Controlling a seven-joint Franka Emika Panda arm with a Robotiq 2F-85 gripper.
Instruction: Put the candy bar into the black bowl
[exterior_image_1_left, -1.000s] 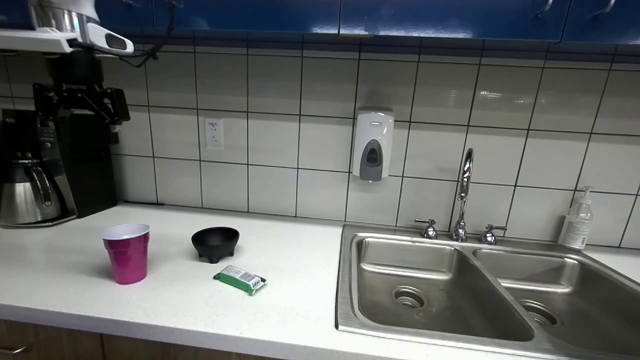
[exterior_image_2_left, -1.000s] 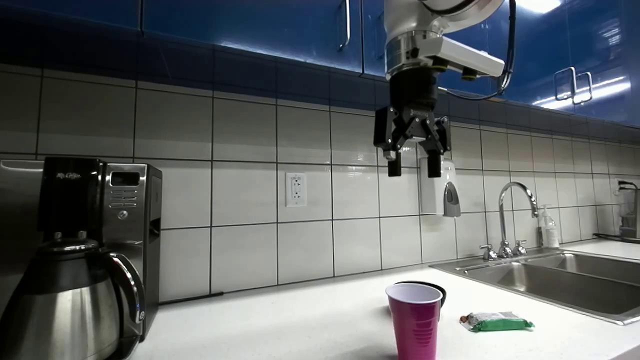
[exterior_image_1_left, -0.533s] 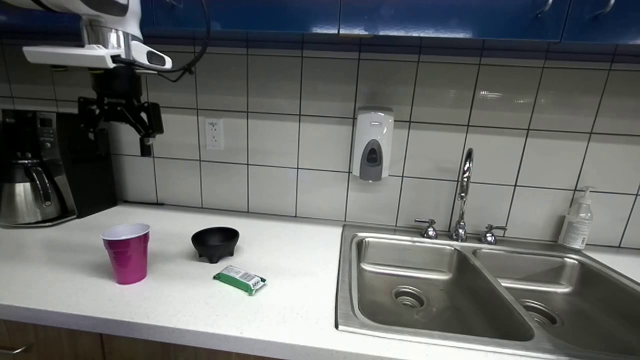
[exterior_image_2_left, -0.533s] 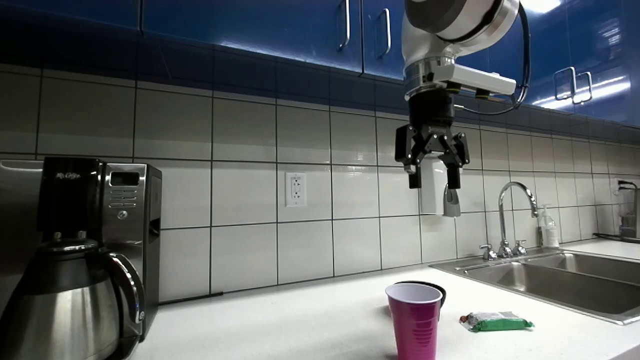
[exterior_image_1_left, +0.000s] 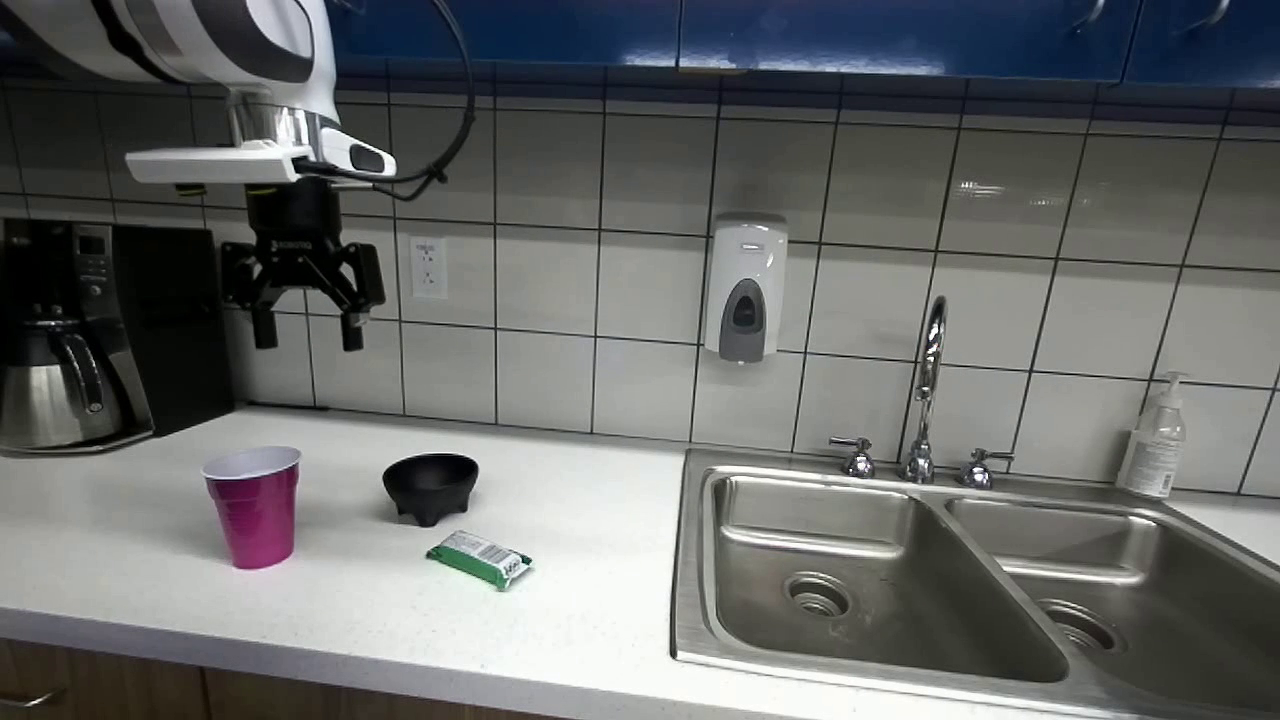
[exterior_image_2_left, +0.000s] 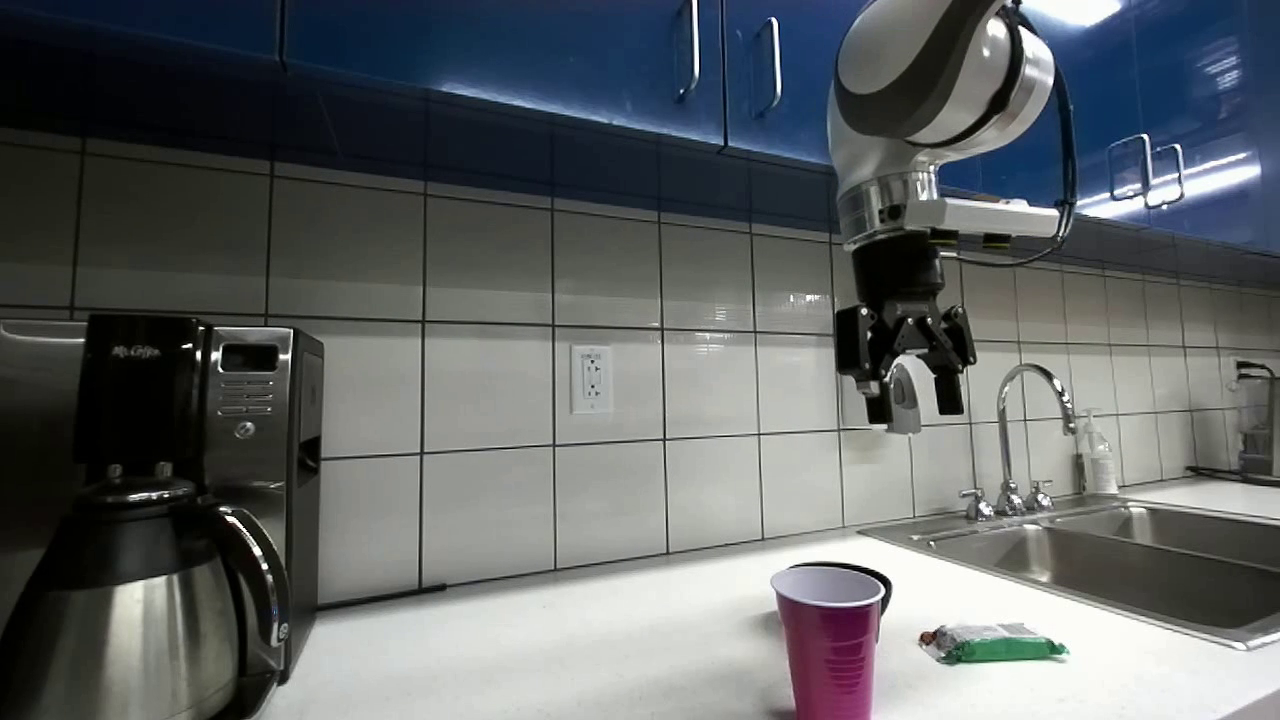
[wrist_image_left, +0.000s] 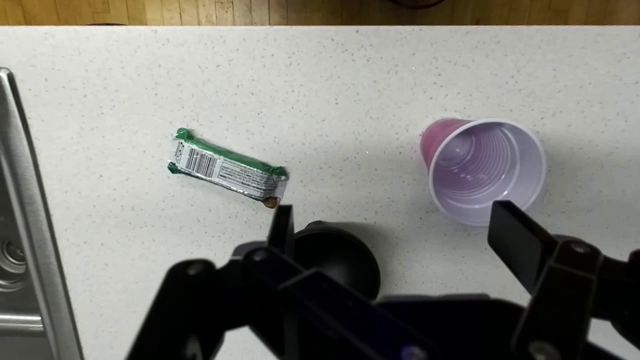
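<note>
The candy bar (exterior_image_1_left: 480, 560), in a green and white wrapper, lies flat on the white counter; it also shows in an exterior view (exterior_image_2_left: 1000, 645) and the wrist view (wrist_image_left: 227, 170). The black bowl (exterior_image_1_left: 430, 488) stands upright just behind it, apart from it. The cup mostly hides the bowl (exterior_image_2_left: 882, 582) in an exterior view; in the wrist view a finger partly covers the bowl (wrist_image_left: 345, 260). My gripper (exterior_image_1_left: 308, 338) is open and empty, pointing down, high above the counter; its spread fingers also show in an exterior view (exterior_image_2_left: 913, 400) and the wrist view (wrist_image_left: 392, 220).
A magenta cup (exterior_image_1_left: 258, 515) stands beside the bowl, also below one finger in the wrist view (wrist_image_left: 480, 170). A coffee maker (exterior_image_2_left: 255, 420) is at one end and a steel sink (exterior_image_1_left: 692, 560) at the other. Blue cabinets (exterior_image_1_left: 520, 30) hang above the tiled wall.
The arm and open gripper have moved down and, in both exterior views, to the right, nearer the bowl and candy bar. The candy bar, bowl and cup have not moved.
</note>
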